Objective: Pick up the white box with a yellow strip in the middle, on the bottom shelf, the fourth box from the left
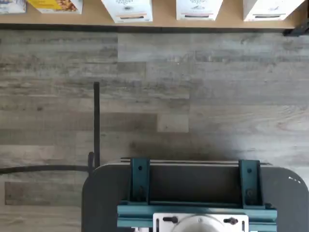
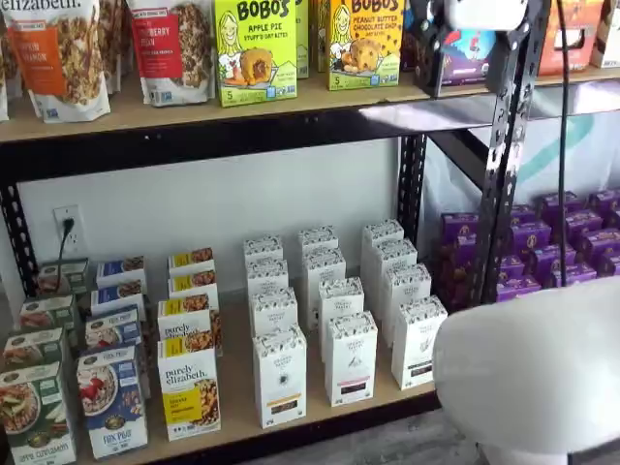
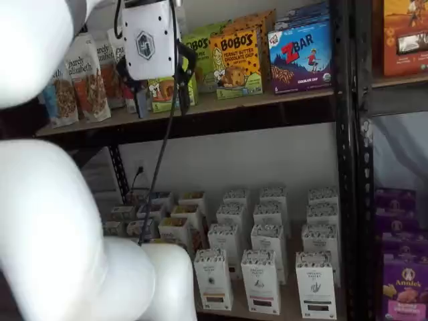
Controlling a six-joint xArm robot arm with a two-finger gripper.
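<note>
The white box with a yellow-orange strip (image 2: 279, 376) stands at the front of the bottom shelf (image 2: 237, 407), to the right of a purely elizabeth box (image 2: 189, 389). It also shows in a shelf view (image 3: 214, 278) and in the wrist view (image 1: 128, 10), on the tan board (image 1: 164, 20). Same-shaped white cartons stand behind it and to its right. My gripper (image 3: 162, 107) hangs high up in front of the upper shelf, far above the box. Its two black fingers show a gap and hold nothing. Its white body (image 2: 484, 12) shows at a shelf view's top edge.
The upper shelf (image 2: 291, 102) carries Bobo's boxes (image 2: 254, 48) and granola bags (image 2: 60, 53). Purple boxes (image 2: 542, 237) fill the neighbouring bay past a black upright (image 2: 412, 194). White arm links (image 3: 40, 214) block part of the view. A dark mount with teal brackets (image 1: 193, 193) hangs above the grey plank floor (image 1: 193, 96).
</note>
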